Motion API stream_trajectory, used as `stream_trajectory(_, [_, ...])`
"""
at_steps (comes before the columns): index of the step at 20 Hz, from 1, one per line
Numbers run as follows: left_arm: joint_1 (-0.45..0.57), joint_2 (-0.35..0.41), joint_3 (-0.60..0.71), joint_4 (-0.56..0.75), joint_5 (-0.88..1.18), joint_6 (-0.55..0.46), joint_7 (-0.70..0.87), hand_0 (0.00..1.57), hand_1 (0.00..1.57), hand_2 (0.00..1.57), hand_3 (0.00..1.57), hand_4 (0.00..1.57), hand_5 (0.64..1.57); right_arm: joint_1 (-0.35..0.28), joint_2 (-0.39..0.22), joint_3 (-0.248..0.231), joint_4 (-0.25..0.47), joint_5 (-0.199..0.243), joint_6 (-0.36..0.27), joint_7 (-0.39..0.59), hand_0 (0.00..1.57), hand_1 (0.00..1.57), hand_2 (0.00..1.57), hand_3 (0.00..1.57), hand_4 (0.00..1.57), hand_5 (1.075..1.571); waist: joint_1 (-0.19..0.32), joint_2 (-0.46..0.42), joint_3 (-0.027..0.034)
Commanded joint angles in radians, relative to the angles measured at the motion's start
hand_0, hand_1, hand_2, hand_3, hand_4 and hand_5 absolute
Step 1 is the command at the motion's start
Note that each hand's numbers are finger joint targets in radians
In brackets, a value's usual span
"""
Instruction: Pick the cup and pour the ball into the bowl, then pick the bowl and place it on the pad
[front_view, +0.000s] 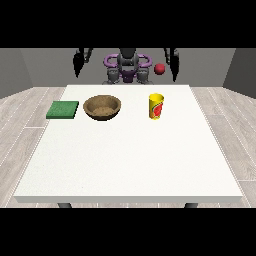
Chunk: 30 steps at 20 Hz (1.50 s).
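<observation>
Looking across a white table (125, 160) toward the robot, we see three things in a row near the far edge: a green pad (63, 109) close to the far corner at the view's left, a brown bowl (102, 107) just beside it, and a yellow cup (156, 106) with a red mark standing upright, well apart from the bowl toward the view's right. A red ball (159, 69) shows in the air above the cup, not inside the cup as far as we can tell. We judge the main risk to lie there: if the ball is not in the cup, tipping it over the bowl would pour nothing. A tall, narrow cup could also topple if a hand brushes its side on the approach. Both arms hang down by the robot's sides behind the far edge, nowhere near the things. The hand at the view's left (77, 65) and the hand at the view's right (174, 61) hold nothing; we cannot tell whether their fingers are apart or together.
</observation>
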Motion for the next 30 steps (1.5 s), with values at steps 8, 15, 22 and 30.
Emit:
stream_trajectory(8, [-0.116, -0.043, 0.027, -0.188, 0.161, -0.02, 0.149, 0.0, 0.0, 0.0, 0.0, 0.0, 1.535, -0.109, 0.094, 0.116, -0.197, -0.055, -0.001, 0.175, 0.0, 0.0, 0.0, 0.0, 0.98, 1.57, 0.027, -0.432, -0.0045])
stream_trajectory(15, [-0.091, -0.096, 0.024, -0.243, 0.268, 0.048, 0.394, 0.0, 0.0, 0.0, 0.0, 0.0, 1.539, -0.103, 0.108, 0.475, -0.233, -0.027, -0.405, 0.47, 0.0, 0.0, 0.0, 0.0, 0.62, 1.568, 0.04, -0.49, -0.0002])
stream_trajectory(22, [-0.262, -0.041, 0.084, -0.261, 0.275, -0.008, 0.279, 0.0, 0.0, 0.0, 0.0, 0.0, 1.517, -0.41, 0.109, 0.43, -0.181, 0.105, -0.399, 0.465, 0.0, 0.0, 0.0, 0.0, 0.2, 1.57, 0.009, -0.156, -0.0001])
stream_trajectory(30, [-0.502, 0.076, 0.196, -0.107, 0.189, -0.023, 0.081, 0.0, 0.0, 0.0, 0.0, 0.0, 1.483, -0.487, 0.073, 0.324, -0.19, 0.043, -0.302, 0.289, 0.0, 0.0, 0.0, 0.0, 0.0, 1.568, -0.08, 0.168, 0.0009])
